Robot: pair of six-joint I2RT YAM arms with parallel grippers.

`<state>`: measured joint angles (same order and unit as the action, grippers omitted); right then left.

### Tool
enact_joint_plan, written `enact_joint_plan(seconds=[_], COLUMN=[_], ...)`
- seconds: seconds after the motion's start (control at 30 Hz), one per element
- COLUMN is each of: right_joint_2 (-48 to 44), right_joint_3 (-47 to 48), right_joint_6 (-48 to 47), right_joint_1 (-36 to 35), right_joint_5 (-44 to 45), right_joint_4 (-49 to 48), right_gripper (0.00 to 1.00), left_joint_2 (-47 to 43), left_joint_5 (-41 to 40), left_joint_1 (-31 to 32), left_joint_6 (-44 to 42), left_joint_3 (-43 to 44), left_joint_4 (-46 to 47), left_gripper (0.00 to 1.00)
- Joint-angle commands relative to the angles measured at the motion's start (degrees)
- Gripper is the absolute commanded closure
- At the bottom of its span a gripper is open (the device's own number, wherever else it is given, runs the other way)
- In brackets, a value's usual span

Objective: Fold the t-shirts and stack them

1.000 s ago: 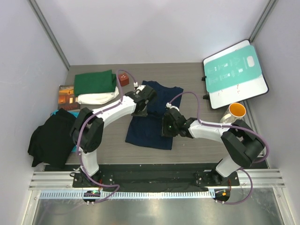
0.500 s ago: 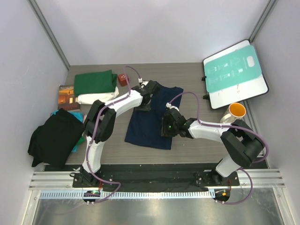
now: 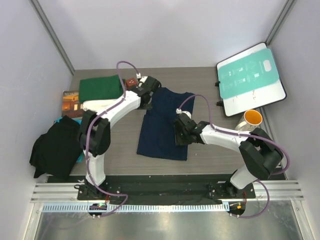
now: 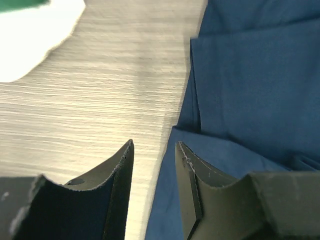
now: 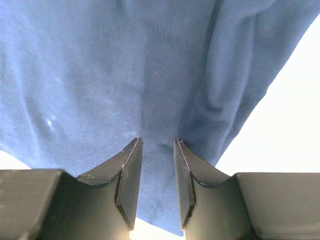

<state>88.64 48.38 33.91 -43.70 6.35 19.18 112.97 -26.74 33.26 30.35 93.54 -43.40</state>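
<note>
Navy tee [image 4: 250, 90] folds: both wrist cams.

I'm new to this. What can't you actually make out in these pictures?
- Cream t-shirt: overhead, the left arm covers its right end; in the left wrist view it is an overexposed blur cut by the edge.
- Right tool: its wrist view shows the jaws apart before the navy t-shirt; whether cloth is pinched is unclear.
- Small brown object: overhead, too small to identify.

White-shelled left arm [image 3: 119, 106] and right arm [image 3: 226, 136] with black joints; purple cables [image 3: 118, 66] loop along both; dark wedge-shaped fingers [image 4: 116, 200], edges scuffed pale.
</note>
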Motion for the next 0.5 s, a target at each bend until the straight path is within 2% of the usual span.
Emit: enact_joint_plan(seconds=[0.0, 0.23, 0.37, 0.47], right_joint_2=[-1.28, -0.14, 3.29, 5.13], right_joint_3=[7.59, 15.42, 17.8, 17.98], right_joint_6=[-3.59, -5.34, -6.66, -6.93], right_joint_1=[0.55, 1.16, 1.87, 2.13], right_joint_5=[4.55, 6.04, 5.69, 7.0], right_joint_4=[5.68, 7.98, 8.59, 8.33], right_gripper=[0.62, 0.62, 0.62, 0.62], left_joint_2=[-9.59, -17.25, -15.51, -14.45], left_joint_5=[2.37, 11.88, 14.08, 13.3], left_joint_1=[-0.21, 0.05, 0.67, 2.51], left_joint_6=[-0.82, 2.17, 3.14, 3.4], left_joint_3=[-1.15, -12.49, -16.8, -18.65], left_joint_4=[-0.9, 4.28, 5.69, 6.74], left_gripper=[0.6, 0.61, 0.67, 0.68])
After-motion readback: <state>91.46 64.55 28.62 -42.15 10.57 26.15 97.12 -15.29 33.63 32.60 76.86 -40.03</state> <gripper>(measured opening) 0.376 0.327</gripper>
